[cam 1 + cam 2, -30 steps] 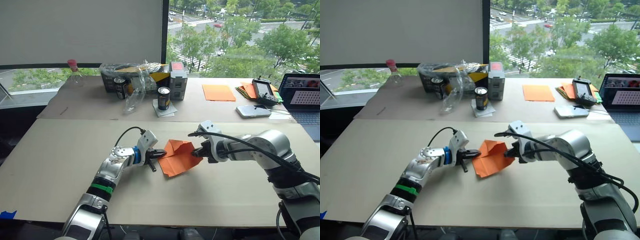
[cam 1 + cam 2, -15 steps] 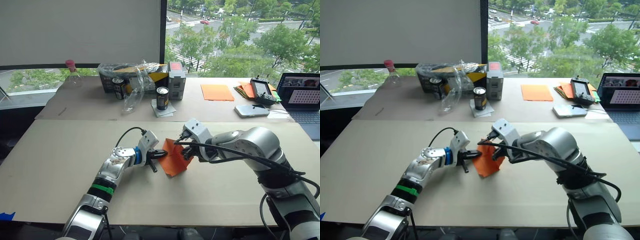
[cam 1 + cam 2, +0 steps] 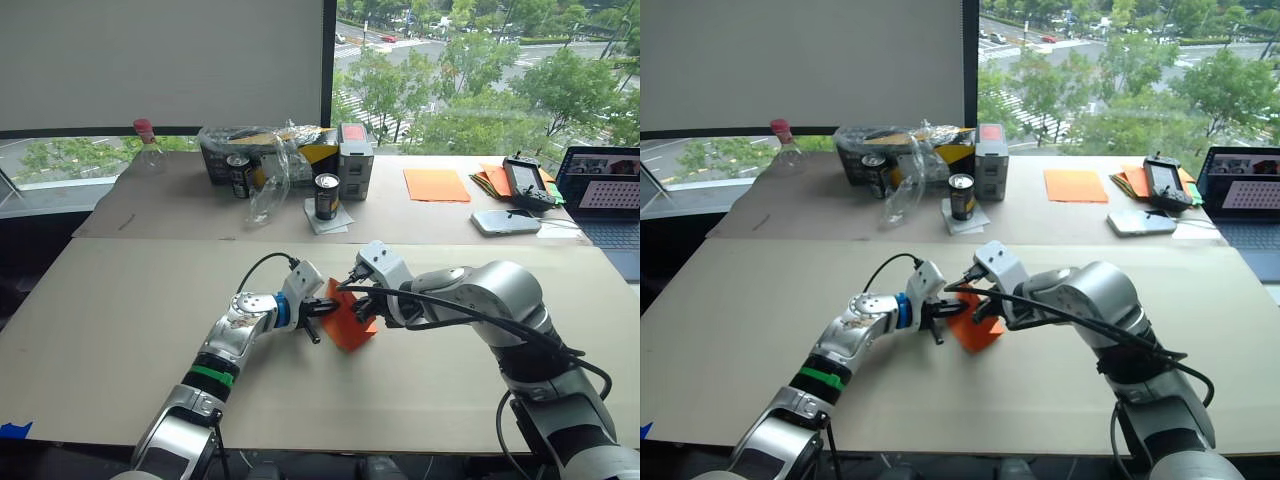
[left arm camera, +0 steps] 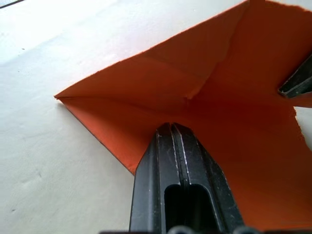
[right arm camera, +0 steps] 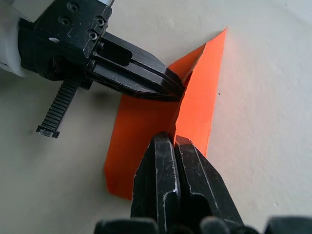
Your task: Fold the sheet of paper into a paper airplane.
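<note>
Item: sheet of paper (image 3: pixel 350 322), bright orange, creased, partly folded, at the middle of the near surface (image 3: pixel 120 310) between the two arms.
Left gripper (image 4: pixel 171 127): fingers closed on the sheet's left edge, holding it.
Right gripper (image 5: pixel 171 138): fingers closed on a raised flap of the sheet, right beside the left fingertips.
Step in hand: judged a mid fold, one flap being carried across while the other side is anchored.
Next move calls for: laying the flap flat along its crease, edges aligned, then pressing the fold without dragging the held side.
Progress: early to middle; no pointed airplane form yet.
Hidden: the right arm covers part of the sheet in the head views; the layer count under the flap cannot be told.
Background: paler orange sheet (image 3: pixel 437 185) on the far surface, untouched.
</note>
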